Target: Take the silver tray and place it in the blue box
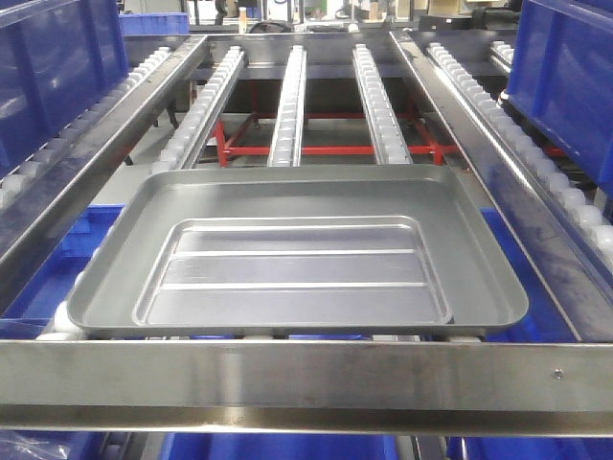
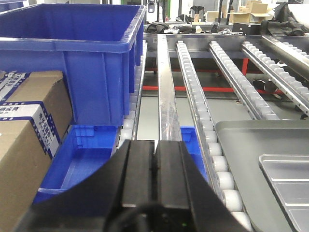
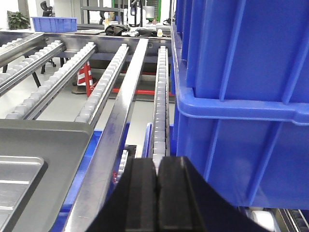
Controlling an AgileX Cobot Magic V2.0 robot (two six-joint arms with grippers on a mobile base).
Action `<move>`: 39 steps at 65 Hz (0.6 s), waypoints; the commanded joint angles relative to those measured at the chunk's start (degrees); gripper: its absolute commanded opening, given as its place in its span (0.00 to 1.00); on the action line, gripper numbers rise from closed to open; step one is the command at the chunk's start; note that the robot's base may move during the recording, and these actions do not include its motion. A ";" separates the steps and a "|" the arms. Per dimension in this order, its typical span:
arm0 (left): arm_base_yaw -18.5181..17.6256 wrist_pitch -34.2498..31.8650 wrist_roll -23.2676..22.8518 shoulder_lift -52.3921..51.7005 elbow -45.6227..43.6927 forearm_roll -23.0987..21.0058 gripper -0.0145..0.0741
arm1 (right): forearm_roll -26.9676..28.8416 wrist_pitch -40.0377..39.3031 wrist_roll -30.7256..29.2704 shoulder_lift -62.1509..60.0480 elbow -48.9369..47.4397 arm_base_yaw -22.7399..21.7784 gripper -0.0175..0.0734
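Left jaws – pressed together, nothing between. Right jaws – same, closed on nothing. Tray (image 1: 297, 254) flat on roller rails (image 1: 287, 105), between both sets of jaws: just right of left jaws, just left of right jaws, touching neither. Blue box (image 2: 72, 58) on rollers ahead-left of left jaws; second blue box (image 3: 241, 96) close right of right jaws. Lower bin (image 2: 72, 162) under rails, ahead of left jaws. Cartons (image 2: 24, 135) further left.

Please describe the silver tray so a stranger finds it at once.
Find the roller rack between the blue bins. At its near end lies the silver tray. Only it is shallow metal, with two long ridges inside.
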 commanded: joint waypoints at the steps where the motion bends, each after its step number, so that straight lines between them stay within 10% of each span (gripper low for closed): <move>1: 0.15 -4.72 -0.41 -1.00 -0.23 -0.37 0.05 | -0.27 -5.29 -0.17 -1.22 0.11 -0.38 0.25; 39: 0.15 -4.72 -0.41 -1.00 -0.23 -0.37 0.05 | -0.27 -5.51 -0.17 -1.22 0.11 -0.37 0.25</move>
